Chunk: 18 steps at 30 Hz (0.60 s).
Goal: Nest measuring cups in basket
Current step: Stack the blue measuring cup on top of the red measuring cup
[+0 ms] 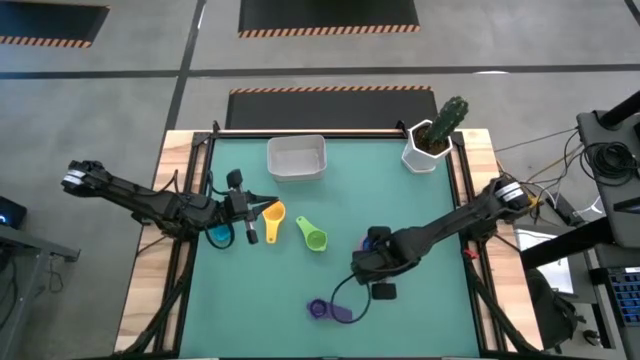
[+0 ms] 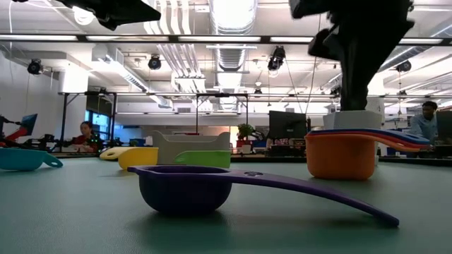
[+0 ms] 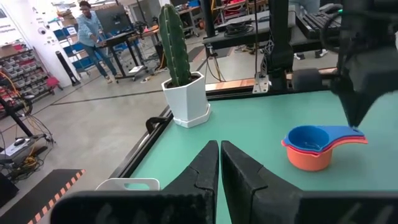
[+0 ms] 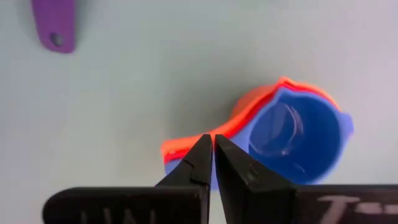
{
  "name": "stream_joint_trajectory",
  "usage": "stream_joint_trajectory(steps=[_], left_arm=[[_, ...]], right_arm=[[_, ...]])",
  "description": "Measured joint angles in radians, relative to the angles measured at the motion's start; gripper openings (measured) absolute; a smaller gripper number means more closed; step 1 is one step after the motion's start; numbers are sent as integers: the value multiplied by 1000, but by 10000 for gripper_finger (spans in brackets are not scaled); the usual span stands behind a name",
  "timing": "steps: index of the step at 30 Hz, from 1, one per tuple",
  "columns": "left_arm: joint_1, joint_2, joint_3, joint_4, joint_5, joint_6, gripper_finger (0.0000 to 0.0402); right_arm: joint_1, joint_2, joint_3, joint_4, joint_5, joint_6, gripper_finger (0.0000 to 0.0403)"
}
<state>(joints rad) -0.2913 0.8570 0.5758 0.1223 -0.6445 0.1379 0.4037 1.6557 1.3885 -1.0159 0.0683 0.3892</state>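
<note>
Blue plastic shows on top of a small stack: a blue cup (image 4: pixel 297 140) is seated inside a red cup (image 3: pixel 308 159), which the low view shows sitting in an orange cup (image 2: pixel 342 156). This stack lies right of centre in the high view, under the right gripper (image 4: pixel 211 163), whose fingers are pinched together over the stacked handles; whether the handles are actually clamped between them cannot be told. The step in hand is judged to be the building of the nest out on the mat, with none of it yet in the basket (image 1: pixel 296 158), which stands at the upper middle of the high view and appears to hold nothing.

Four cups are still loose. A purple cup (image 1: pixel 320 309) lies at the lower centre, near the stack, its long handle pointing right. A green cup (image 1: pixel 316 239) and a yellow cup (image 1: pixel 274 226) lie left of centre, and a teal cup (image 1: pixel 219 236) is further left, beside the left gripper (image 3: pixel 219 163), whose fingers are pressed together on nothing.

The next move is judged to call for a firm hold on the stacked handles, or for another loose cup to be fetched, with sizes matched so that each drops into the larger.

A cactus pot (image 1: pixel 427 150) stands at the upper right corner of the green mat (image 1: pixel 420 310).
</note>
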Motion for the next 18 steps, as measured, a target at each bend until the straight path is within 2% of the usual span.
stream_joint_trajectory(steps=[4,12,18], left_arm=[[0,0,0,0,0,0,0],[0,0,0,0,0,0,0],[0,0,0,1,0,0,0]], right_arm=[[17,-74,-66,-4,2,80,9],[48,-187,-311,38,2,300,8],[51,-227,-467,281,-25,337,8]])
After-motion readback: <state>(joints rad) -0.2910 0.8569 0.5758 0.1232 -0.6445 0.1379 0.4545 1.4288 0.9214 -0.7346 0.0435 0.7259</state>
